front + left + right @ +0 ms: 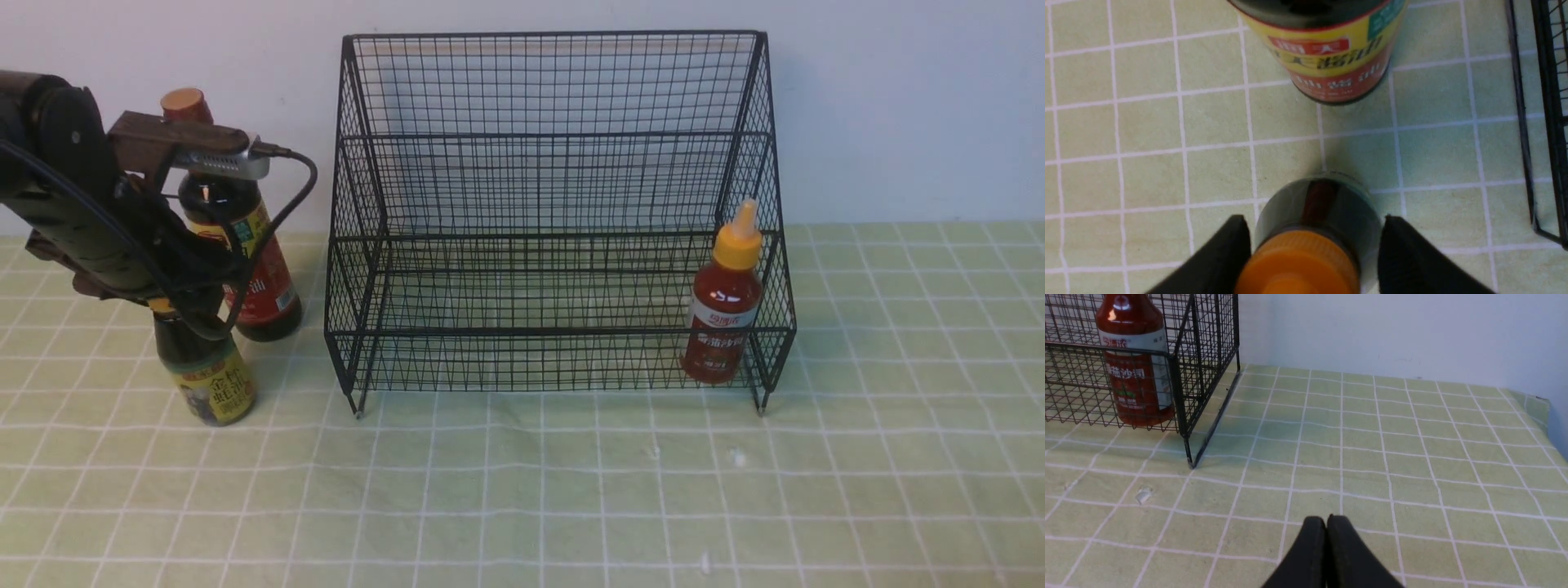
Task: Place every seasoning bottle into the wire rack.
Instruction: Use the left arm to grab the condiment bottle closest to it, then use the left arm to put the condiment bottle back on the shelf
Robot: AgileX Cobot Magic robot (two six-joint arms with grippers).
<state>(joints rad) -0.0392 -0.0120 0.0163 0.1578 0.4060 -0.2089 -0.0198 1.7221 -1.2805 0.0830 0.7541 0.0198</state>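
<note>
Left fingers (1220,257) straddle short bottle (1316,204) at its shoulder, can't tell if pinching; squeeze squarely, lift vertically. Right fingers (1312,547) pressed together.

The wire rack (555,135) is open above and toward the front, behind low front rails. Its single compartment is free at the left and centre. The red-sauce bottle (723,322) blocks the right end of the compartment, just beside the side mesh.

Left of the rack, the tall soy-sauce bottle (260,273) stands near the side wall, with a bare strip of table (571,490) between. The short dark bottle (211,380) stands just in front of the tall one, apart from it. The table in front and to the right of the rack is unobstructed.
</note>
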